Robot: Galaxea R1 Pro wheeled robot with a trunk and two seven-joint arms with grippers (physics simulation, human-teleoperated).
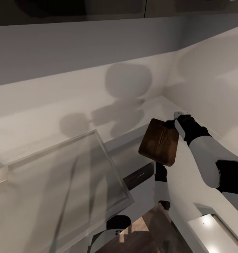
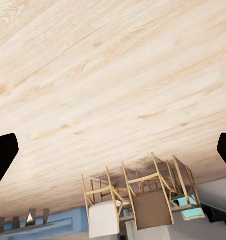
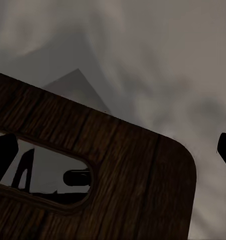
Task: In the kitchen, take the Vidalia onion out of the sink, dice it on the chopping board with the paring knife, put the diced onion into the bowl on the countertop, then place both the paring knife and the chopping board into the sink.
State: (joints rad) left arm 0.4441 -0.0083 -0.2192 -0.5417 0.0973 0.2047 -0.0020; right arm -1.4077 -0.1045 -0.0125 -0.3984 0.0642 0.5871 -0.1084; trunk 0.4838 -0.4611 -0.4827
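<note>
The long grey glossy countertop (image 1: 98, 95) runs along the white wall into a corner. Below it, a glass-panelled cabinet door (image 1: 59, 182) stands swung open. The dark brown wooden chopping board (image 1: 158, 142) with rounded corners hangs tilted in the air above the countertop edge, grasped at one end by the right gripper (image 1: 172, 123). The slot-shaped handle hole (image 3: 47, 172) lies beside the finger. The left gripper (image 2: 113, 150) is released, fingertips spread over pale wooden floor (image 2: 107, 75) and chairs (image 2: 143, 200).

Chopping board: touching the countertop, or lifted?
Apart. Head view: the chopping board hangs tilted in the right gripper, above the countertop.
</note>
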